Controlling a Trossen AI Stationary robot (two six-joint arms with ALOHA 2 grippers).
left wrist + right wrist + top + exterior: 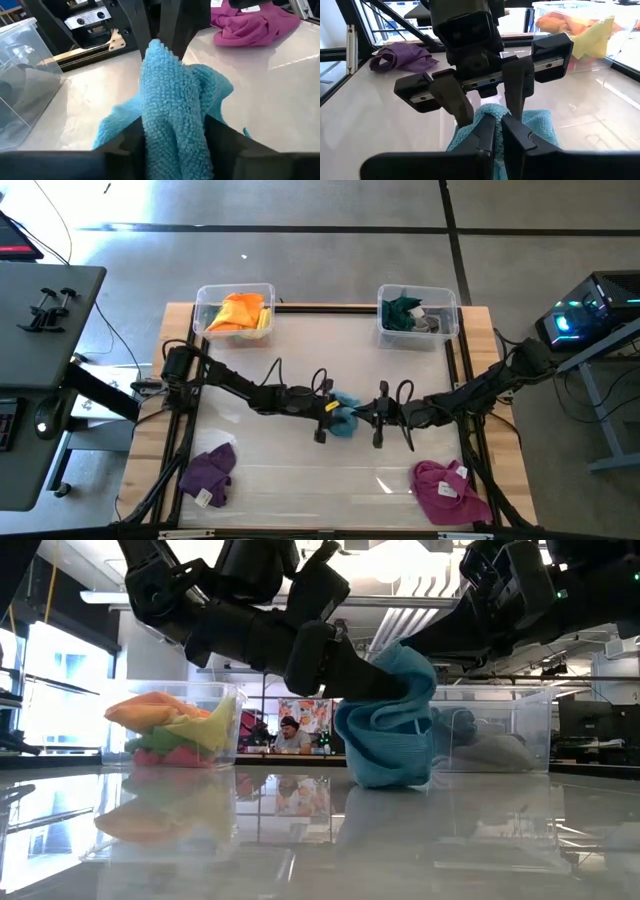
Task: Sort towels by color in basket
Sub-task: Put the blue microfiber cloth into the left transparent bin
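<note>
Light blue terry towel (343, 418), bunched and soft, at mid-table, lifted at its top with its lower folds touching the glossy white tabletop (300, 470). Both claws meet on it: left gripper (172, 135) still closing on a thick fold, right gripper (496, 131) closed on the cloth's upper edge directly opposite, the two sets of fingers nearly touching.

Risk, as I judge it: a coming two-arm hold on one limp cloth. If the arms pull apart unevenly, the fold may slip from one claw, or the fingers may collide.

Farther out: clear plastic bin (235, 310) at the far left, holding orange and yellow cloths; second clear bin (418, 314) at the far right, with dark teal and grey ones. Crumpled purple towel (208, 473) near left, magenta towel (448, 489) near right, both unsorted.
</note>
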